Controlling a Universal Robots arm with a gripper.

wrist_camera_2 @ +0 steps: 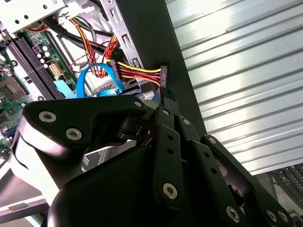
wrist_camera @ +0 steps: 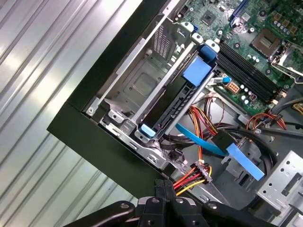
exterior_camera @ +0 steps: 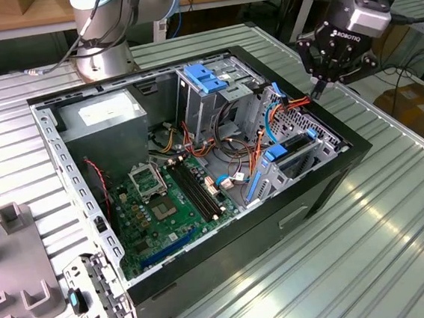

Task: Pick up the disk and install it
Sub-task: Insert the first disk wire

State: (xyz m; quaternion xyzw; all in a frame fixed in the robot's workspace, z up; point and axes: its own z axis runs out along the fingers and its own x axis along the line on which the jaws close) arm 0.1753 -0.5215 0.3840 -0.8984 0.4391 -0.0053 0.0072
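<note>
Jaws pressed together, nothing pinched between them; you can check it in both wrist views, where the tips meet. In the exterior view the gripper hangs over the rim of the open computer case, on the exterior view's right, above the ribbed metal table. The disk sits on edge in the low drive bay at that same side of the case, apart from the gripper. The first wrist view gives you the disk along its length: dark body in the bay, blue carrier tabs at both ends, one tab toward the motherboard, one toward the case wall. In the second wrist view the gripper tips lie just beside the connector of the red, yellow and orange wire bundle; you cannot tell if they touch. That view also shows a blue data cable looping behind the fingers. The exterior view adds the tall grey cage with its light-blue latch plate, well apart from the gripper.
</note>
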